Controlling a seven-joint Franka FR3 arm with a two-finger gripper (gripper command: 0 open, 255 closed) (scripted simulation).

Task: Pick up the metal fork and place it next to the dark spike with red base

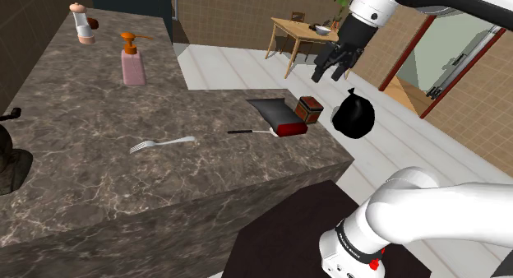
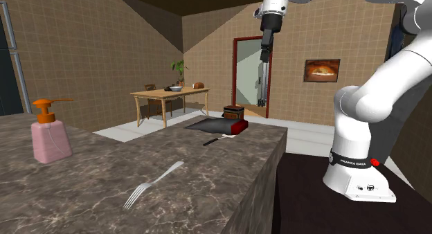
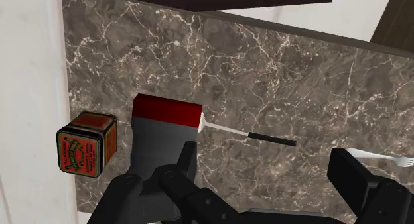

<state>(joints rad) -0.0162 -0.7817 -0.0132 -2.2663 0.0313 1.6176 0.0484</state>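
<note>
The fork (image 1: 162, 143) lies flat on the marble surface (image 1: 90, 112), tines toward the shoulder view's left. It is well apart from the dark spike (image 1: 247, 132), whose red base (image 1: 290, 130) sits near the surface's end at that view's right. A thin black-handled tool lies between them. The tool touches the base, and a small red-brown box (image 1: 311, 109) stands just beside the spike at the edge. The hand (image 1: 333, 68) hangs high above that end, fingers apart, holding nothing. A pink soap bottle (image 1: 131, 64) and a shaker (image 1: 80, 23) stand well behind the fork. A black bag (image 1: 353, 113) lies on the floor beyond the surface.
</note>
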